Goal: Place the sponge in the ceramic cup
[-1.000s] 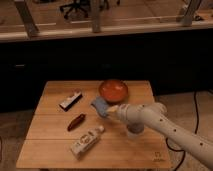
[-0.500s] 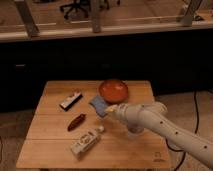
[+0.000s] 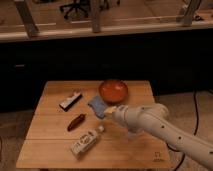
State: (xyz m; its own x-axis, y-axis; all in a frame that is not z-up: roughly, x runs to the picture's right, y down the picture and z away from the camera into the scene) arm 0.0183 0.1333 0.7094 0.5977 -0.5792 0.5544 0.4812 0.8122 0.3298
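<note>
Evidently incomplete: the sponge [image 3: 97, 106] lies tilted at the tip of the end effector [image 3: 110, 111], just beside the red bowl [image 3: 113, 90], over the worktop [image 3: 50, 145]. The end effector grips it. The ceramic cup is not discernible, so placement in it remains outstanding.

Table [image 3: 50, 150]: bowl [image 3: 113, 90], brush [image 3: 71, 100], bottle [image 3: 87, 142]; end effector [image 3: 106, 111] above

The arm [image 3: 150, 122], its tool [image 3: 110, 110] at the sponge [image 3: 97, 105], is cut off bottom-right
</note>
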